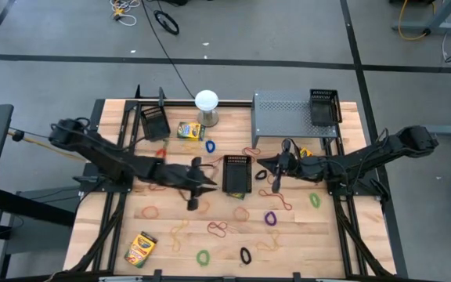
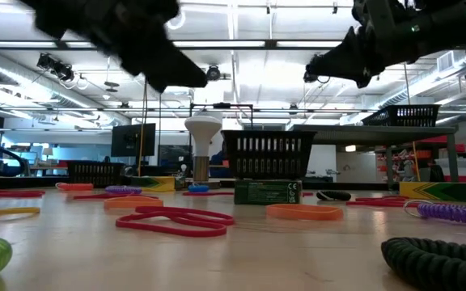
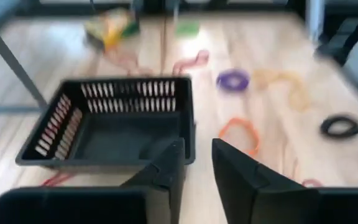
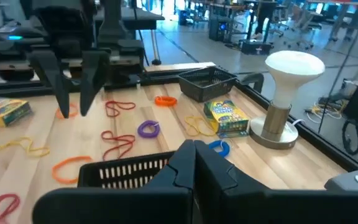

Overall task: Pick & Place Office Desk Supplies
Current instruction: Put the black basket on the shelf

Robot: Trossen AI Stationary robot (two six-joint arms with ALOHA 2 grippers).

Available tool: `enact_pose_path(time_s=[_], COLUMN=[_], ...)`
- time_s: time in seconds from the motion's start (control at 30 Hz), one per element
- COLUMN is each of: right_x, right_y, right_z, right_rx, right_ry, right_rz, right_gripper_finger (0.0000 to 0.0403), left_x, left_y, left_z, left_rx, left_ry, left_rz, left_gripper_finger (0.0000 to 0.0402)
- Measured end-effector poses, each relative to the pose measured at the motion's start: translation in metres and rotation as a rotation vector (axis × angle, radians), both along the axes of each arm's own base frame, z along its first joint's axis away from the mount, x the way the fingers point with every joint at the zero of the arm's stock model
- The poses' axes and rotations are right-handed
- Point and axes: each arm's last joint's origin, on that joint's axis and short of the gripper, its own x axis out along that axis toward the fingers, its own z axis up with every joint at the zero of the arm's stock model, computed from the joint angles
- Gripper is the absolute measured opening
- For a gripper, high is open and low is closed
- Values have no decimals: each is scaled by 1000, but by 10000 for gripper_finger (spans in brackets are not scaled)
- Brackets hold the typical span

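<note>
A black mesh bin (image 1: 236, 174) stands on its base at the table's middle, between my two grippers. My left gripper (image 1: 210, 185) hovers just left of it, open, with nothing between its fingers (image 3: 166, 168); the bin's rim (image 3: 129, 84) lies right ahead of them. My right gripper (image 1: 263, 171) hangs above the table just right of the bin and is shut (image 4: 194, 163) on nothing. Crayon boxes lie far left of centre (image 1: 189, 130) and near left (image 1: 141, 247). Rubber bands, among them purple (image 1: 271, 218), green (image 1: 203, 256) and black (image 1: 246, 255), lie flat around the bin.
A white globe on a stand (image 1: 207, 106) is at the far edge, with a grey perforated riser (image 1: 284, 117) to its right carrying a second bin (image 1: 325, 106). A third bin (image 1: 155, 121) sits far left. More bands, orange (image 3: 241, 130) and blue (image 1: 210, 146), dot the wood.
</note>
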Motion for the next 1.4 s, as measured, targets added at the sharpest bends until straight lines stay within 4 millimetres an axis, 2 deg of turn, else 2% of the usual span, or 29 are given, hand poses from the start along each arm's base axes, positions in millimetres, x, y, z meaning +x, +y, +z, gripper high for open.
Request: enact_pose_path(time_s=[0.17, 0.33, 0.43, 0.53, 0.67, 0.87, 1.07, 1.23, 1.4], right_x=[17, 44, 62, 80, 102, 134, 155, 167, 172], right_y=[4, 14, 23, 32, 40, 56, 74, 80, 76], right_z=[4, 18, 26, 27, 28, 31, 20, 7, -4], right_rx=[54, 118, 132, 140, 190, 203, 121, 87, 66], right_ry=[120, 299, 366, 445, 568, 756, 989, 1056, 1086], right_rz=[-33, -72, -82, -89, -87, -31, 5, 18, 12], right_gripper_finger=[7, 7, 8, 18, 53, 113, 151, 155, 128], left_x=[-38, -69, -79, -81, -81, -81, -81, -81, -81], left_y=[15, 31, 39, 43, 46, 45, 45, 45, 45], left_z=[-31, -43, -48, -50, -50, -52, -54, -55, -55], left_rx=[-33, -62, -55, -92, -161, -95, -77, -74, -86], left_ry=[-258, -415, -429, -424, -431, -407, -380, -373, -370], left_rz=[58, 101, 125, 155, 180, 167, 165, 165, 166], left_gripper_finger=[60, 48, 46, 46, 47, 47, 48, 48, 48])
